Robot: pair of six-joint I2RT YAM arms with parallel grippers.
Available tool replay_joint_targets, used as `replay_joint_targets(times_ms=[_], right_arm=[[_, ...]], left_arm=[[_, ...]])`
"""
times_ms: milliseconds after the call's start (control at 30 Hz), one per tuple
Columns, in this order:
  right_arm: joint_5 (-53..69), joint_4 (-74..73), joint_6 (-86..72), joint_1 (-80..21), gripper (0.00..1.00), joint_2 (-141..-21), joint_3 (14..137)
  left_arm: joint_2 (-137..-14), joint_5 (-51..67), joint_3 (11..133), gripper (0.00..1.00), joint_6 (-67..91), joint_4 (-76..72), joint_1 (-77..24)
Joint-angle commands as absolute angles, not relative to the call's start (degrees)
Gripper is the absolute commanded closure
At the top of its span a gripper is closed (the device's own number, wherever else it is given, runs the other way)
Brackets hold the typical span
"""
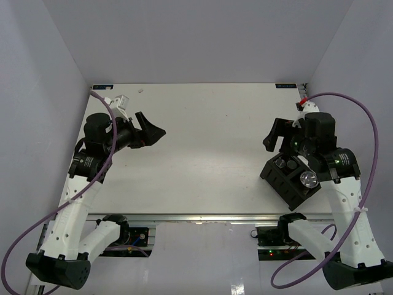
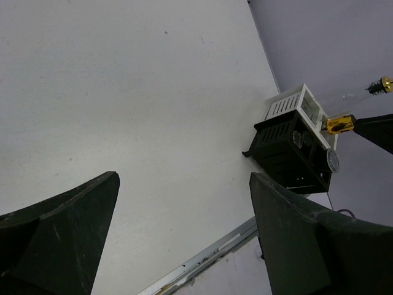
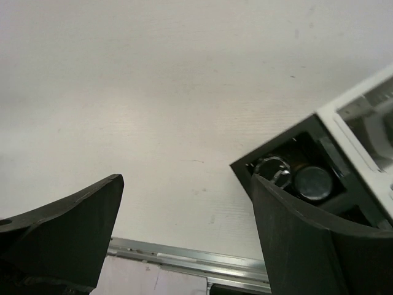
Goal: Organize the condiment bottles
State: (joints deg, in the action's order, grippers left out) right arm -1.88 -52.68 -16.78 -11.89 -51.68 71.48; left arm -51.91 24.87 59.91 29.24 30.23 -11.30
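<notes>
The black compartmented rack (image 1: 288, 181) stands at the table's near right, under my right arm. In it I see a chrome-topped shaker (image 1: 309, 180), a dark black-capped jar and one with a clear, shiny top. The right wrist view shows a dark cap (image 3: 313, 183) and a shiny top (image 3: 273, 170) in the rack (image 3: 276, 157). In the left wrist view the rack (image 2: 285, 147) is far right, with a gold spout tip (image 2: 384, 84) and a yellow piece (image 2: 339, 125) behind it. My left gripper (image 1: 152, 131) (image 2: 184, 184) is open and empty at the left. My right gripper (image 1: 274, 136) (image 3: 187, 184) is open and empty just left of the rack.
The white table (image 1: 202, 123) has a metal rail along its near edge (image 1: 196, 217). A white slatted box (image 2: 293, 106) sits against the rack's far side, also in the right wrist view (image 3: 368, 117). Purple-grey walls enclose the table.
</notes>
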Motion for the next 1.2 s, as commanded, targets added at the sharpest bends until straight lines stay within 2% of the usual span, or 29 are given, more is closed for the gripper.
replay_joint_targets(times_ms=[0, 67, 133, 333, 633, 800, 1167], right_arm=[[9.7, -44.4, -13.0, -16.2, 0.10, -52.0, 72.0], [10.2, -41.3, -12.9, -19.3, 0.10, -52.8, 71.0], [5.6, -40.4, -12.8, -23.3, 0.10, -54.8, 71.2], [-15.0, -35.4, -15.5, -40.7, 0.10, -60.6, 73.4], [-16.3, -24.3, -18.9, -43.5, 0.10, -52.4, 66.0], [-16.7, -23.4, -18.1, -43.5, 0.10, -47.8, 64.3], [-16.8, -24.1, -19.3, -43.5, 0.10, -46.2, 61.8]], left_arm=[[-52.5, 25.8, 64.4, 0.02, 27.4, 32.9, -13.3], [-52.4, 25.1, 64.9, 0.02, 27.6, 33.0, -14.3], [-51.9, 24.1, 64.2, 0.02, 28.2, 32.0, -14.8], [-53.1, 23.0, 62.9, 0.02, 28.4, 30.7, -17.4], [-48.7, 18.1, 60.7, 0.02, 29.4, 28.0, -23.4], [-47.0, 20.3, 57.7, 0.02, 29.7, 27.3, -24.9], [-45.1, 18.1, 55.7, 0.02, 29.1, 29.0, -27.1]])
